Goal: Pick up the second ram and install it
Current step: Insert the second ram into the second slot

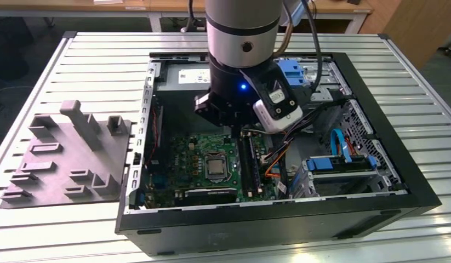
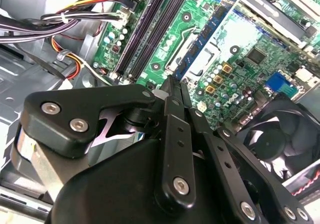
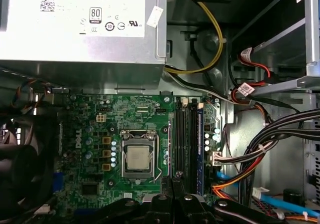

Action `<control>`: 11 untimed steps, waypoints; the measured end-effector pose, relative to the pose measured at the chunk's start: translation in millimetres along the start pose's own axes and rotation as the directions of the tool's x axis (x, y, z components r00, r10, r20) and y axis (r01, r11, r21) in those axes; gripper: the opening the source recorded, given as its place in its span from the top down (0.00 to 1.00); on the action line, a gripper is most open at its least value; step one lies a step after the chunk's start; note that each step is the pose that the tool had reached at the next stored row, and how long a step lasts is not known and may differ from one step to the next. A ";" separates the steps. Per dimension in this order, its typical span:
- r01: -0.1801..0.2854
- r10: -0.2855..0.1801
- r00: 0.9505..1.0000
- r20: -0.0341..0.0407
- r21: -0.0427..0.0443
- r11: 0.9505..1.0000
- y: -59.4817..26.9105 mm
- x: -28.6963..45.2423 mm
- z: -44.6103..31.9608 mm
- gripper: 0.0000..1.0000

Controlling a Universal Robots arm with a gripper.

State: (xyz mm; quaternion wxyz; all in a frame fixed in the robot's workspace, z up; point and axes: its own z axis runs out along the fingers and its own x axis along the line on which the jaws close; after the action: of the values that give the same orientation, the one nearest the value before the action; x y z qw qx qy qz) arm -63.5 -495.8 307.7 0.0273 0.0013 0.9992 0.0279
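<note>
Gripper [image 2: 170, 83]: hangs inside the open computer case [image 1: 284, 224], low over the motherboard [image 3: 90, 119]; fingers [image 2: 177, 134] drawn together on the top edge of the second ram [image 2: 210, 28]
Second ram: held in the fingertips; in the second wrist view its blue face with black chips runs parallel to the black slot strips [image 3: 186, 144] and lies across the sight of the processor socket [image 3: 137, 156]
Contact with a slot: cannot tell
Gripper position: above the slot strips, beside the socket, near the power-supply box [image 3: 80, 28]
Surroundings: case lies on a slatted table [image 1: 430, 235]; grey fixture block [image 1: 64, 159] on the exterior view's left
</note>
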 end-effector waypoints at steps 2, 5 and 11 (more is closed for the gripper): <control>0.000 0.000 1.000 0.000 0.000 1.000 -0.1 -1.1 1.6 0.88; 0.000 0.000 1.000 0.000 0.000 1.000 -0.2 -3.6 3.4 0.88; 0.000 0.000 1.000 0.000 -0.001 1.000 -0.4 -9.4 8.2 0.88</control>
State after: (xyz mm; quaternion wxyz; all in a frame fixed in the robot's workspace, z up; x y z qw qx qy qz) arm -53.6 -495.8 300.0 0.0273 0.0014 0.9992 0.0281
